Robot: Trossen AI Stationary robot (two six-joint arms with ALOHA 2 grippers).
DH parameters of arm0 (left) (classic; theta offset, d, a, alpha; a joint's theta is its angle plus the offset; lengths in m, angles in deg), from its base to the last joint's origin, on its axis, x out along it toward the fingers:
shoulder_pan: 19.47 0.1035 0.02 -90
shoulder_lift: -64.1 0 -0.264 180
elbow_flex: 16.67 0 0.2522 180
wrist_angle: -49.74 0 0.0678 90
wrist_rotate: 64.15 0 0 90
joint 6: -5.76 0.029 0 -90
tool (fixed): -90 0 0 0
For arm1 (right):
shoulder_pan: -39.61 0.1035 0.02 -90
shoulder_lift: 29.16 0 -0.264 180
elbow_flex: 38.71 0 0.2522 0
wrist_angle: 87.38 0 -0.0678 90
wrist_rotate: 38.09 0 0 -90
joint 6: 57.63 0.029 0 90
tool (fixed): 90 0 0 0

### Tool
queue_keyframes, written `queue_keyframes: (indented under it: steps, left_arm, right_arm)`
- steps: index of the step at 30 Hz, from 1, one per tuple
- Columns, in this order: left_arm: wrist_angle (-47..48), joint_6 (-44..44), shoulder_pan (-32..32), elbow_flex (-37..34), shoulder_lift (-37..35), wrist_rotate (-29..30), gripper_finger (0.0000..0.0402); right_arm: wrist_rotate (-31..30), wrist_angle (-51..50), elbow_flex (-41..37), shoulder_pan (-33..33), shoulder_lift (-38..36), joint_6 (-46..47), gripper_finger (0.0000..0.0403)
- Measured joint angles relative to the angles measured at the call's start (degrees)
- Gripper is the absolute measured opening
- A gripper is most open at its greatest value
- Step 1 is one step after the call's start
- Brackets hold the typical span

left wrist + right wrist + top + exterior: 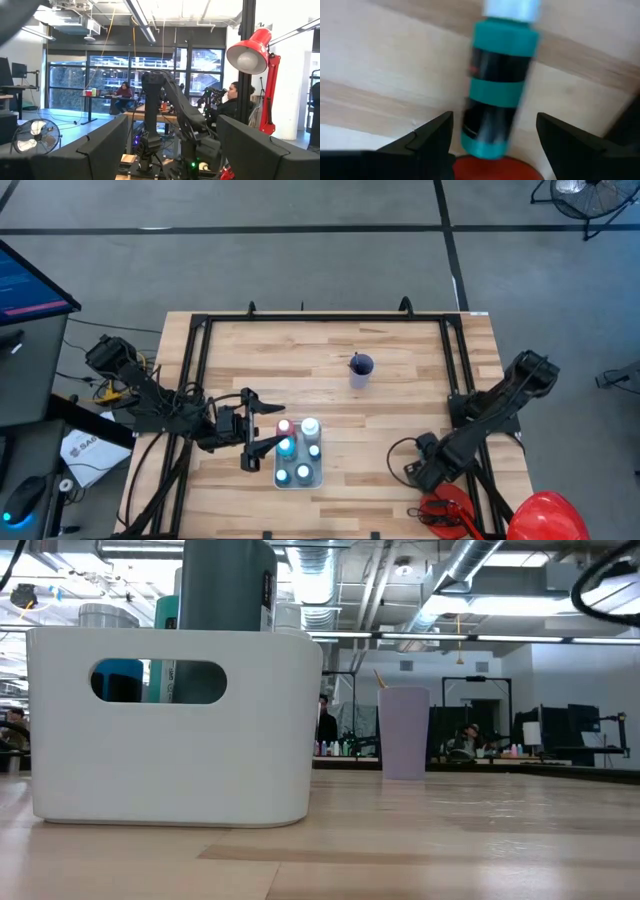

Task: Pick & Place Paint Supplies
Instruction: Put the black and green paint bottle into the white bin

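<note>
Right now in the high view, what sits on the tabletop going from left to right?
Left hand → white bin of paint bottles → purple cup → right hand.

- The left gripper [172, 145] fills the bottom of the frame, its two dark jaws standing wide apart with nothing between them.
- Between them, at centre, rises the other dark robot arm [172, 107].
- A red desk lamp [250, 50] hangs at upper right.
- A floor fan [35, 137] stands at lower left.
- People sit at desks before large windows [105, 80] behind.
</note>
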Motion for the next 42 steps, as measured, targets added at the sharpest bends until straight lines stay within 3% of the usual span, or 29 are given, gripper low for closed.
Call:
queue_keyframes:
  steps: [9, 20, 24, 34, 42]
  left_arm:
    - [-0.02, 0.05, 0.0, 0.0, 0.0, 0.04, 0.0296]
    - [0.0, 0.11, 0.0, 0.0, 0.0, 0.0, 0.0296]
    - [0.0, 0.11, 0.0, 0.0, 0.0, 0.0, 0.0296]
    - [0.0, 0.11, 0.0, 0.0, 0.0, -0.02, 0.0296]
    - [0.04, 0.11, 0.0, 0.0, 0.0, -0.02, 0.0296]
  right_arm:
    - [0.55, 1.66, 0.26, -2.03, 4.17, -6.88, 0.0276]
    - [0.57, 2.08, 0.15, -1.7, 4.15, -6.16, 0.0272]
    - [0.33, 2.47, 0.15, -1.88, 4.21, -6.6, 0.0244]
    - [-1.14, 2.62, 0.85, -1.92, 4.32, -10.9, 0.0119]
    - [-10.45, -3.37, 5.06, -2.09, 4.54, -13.72, 0.0139]
